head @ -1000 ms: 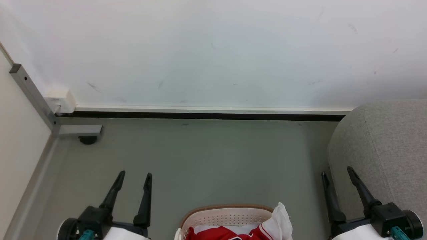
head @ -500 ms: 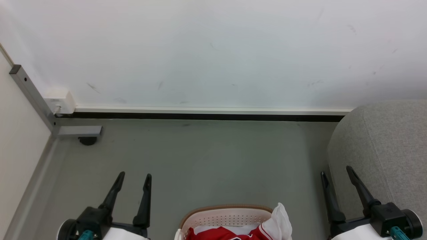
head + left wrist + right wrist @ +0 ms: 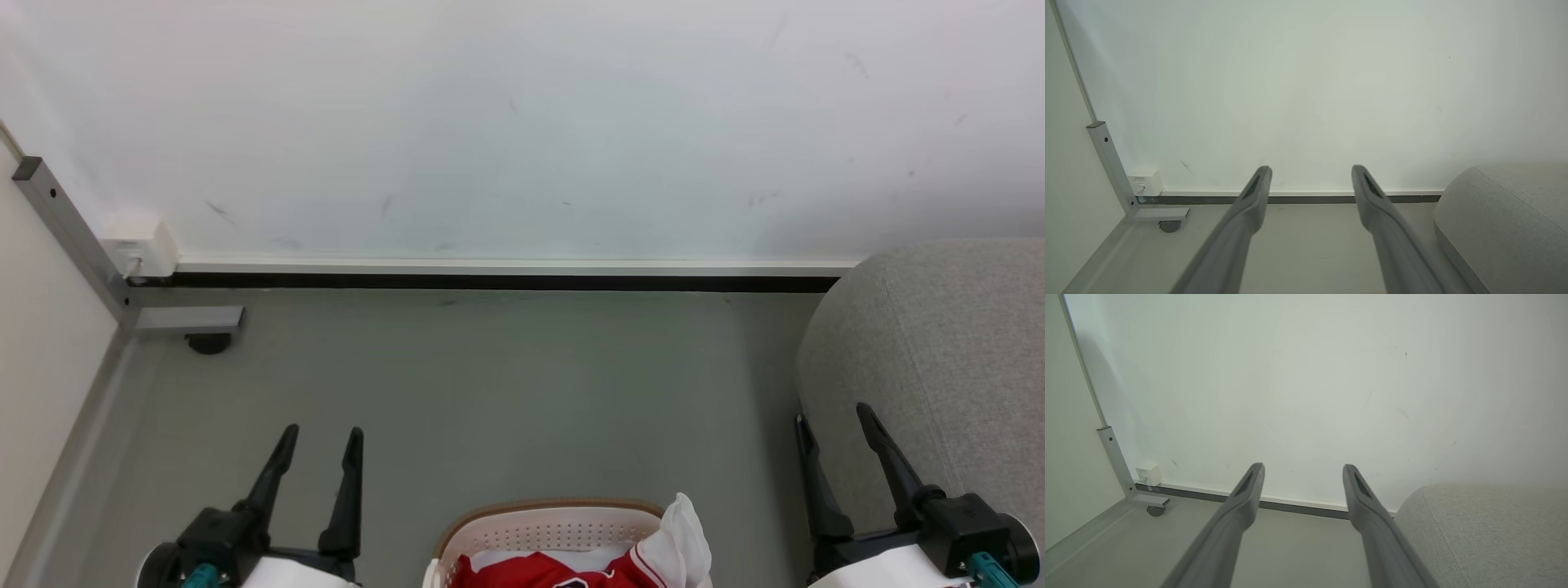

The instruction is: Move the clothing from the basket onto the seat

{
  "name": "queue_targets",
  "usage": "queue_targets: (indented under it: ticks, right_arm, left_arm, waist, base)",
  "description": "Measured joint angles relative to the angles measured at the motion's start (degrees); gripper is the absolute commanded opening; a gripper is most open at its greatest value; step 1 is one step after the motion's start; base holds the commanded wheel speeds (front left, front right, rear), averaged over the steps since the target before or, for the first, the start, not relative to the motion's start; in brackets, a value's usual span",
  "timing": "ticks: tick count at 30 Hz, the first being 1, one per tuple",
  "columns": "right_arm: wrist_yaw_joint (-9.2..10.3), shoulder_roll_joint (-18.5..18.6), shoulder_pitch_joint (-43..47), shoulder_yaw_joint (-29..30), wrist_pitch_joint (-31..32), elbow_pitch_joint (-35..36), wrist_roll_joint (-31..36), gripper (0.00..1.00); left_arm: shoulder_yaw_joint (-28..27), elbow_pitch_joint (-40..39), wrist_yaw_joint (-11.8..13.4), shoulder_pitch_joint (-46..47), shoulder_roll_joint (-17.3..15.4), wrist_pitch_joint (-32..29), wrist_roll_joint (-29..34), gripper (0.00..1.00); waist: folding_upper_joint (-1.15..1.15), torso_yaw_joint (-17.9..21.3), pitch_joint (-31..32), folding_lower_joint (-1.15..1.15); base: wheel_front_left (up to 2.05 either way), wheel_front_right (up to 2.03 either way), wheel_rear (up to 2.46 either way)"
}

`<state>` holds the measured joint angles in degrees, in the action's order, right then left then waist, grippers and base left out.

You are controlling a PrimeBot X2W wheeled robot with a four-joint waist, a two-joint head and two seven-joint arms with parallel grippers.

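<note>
Clothing: lay heaped in the basket at the near edge of the head view, red with white trim, with a white fold standing up at the right rim.
Basket: stood on the grey floor between the two arms, left of the seat and apart from it.
Seat: grey upholstery at the right; no garment lay on the part that showed.
Left gripper: fingers were spread wide with nothing between them, left of the basket.
Right gripper: was equally wide and empty, just beside the seat's near left corner.
Handling: the fabric looked light, soft and limp. It would likely sag, trail from any grip, and might catch on the perforated wall. Smooth sports cloth could slip from a thin pinch.
Hold: a bunched ridge on top of the heap seemed best, or the raised white fold, so that several layers are pinched together.
Writing: a dark mark at the cut-off edge of the red cloth could not be read. Print on the white wall box was too small to read. No brand was legible.
</note>
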<state>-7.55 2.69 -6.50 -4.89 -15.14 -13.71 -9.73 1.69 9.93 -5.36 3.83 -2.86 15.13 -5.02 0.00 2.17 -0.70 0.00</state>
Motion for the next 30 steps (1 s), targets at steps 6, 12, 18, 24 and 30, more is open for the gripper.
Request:
queue_targets:
  ticks: [6,12,18,24,30]
  right_arm:
    - [0.0,0.02,-0.09,0.43,0.0,0.35,-0.13,1.0]
    - [0.0,0.03,-1.21,0.55,0.0,0.9,-0.41,1.0]
    - [0.0,0.05,-1.71,0.92,-0.01,1.65,-0.89,1.0]
    - [0.0,0.07,-2.74,1.51,-0.01,2.7,-1.53,1.0]
    - [0.0,0.07,-4.31,1.62,-0.01,4.05,-3.09,1.0]
  left_arm:
    - [0.56,0.71,-0.24,0.3,0.03,0.0,-1.85,1.0]
    - [1.19,2.49,-0.76,1.51,0.07,0.0,-2.23,1.0]
    - [1.23,4.77,-1.25,3.06,0.04,0.0,-1.65,1.0]
    - [2.21,7.94,-1.7,5.0,-0.78,0.0,-1.36,1.0]
    - [4.85,12.83,-1.98,8.24,-3.11,0.0,-1.37,1.0]
  waist:
    - [0.0,1.03,-0.65,0.0]
    - [0.0,3.03,-2.56,0.0]
    - [0.0,5.47,-5.01,0.0]
    - [0.0,7.98,-8.29,0.0]
    - [0.0,10.4,-12.73,0.01]
  base:
    - [0.0,0.0,0.0]
    - [0.0,0.0,0.0]
    - [0.0,0.0,0.0]
    - [0.0,0.0,0.0]
    - [0.0,0.0,0.0]
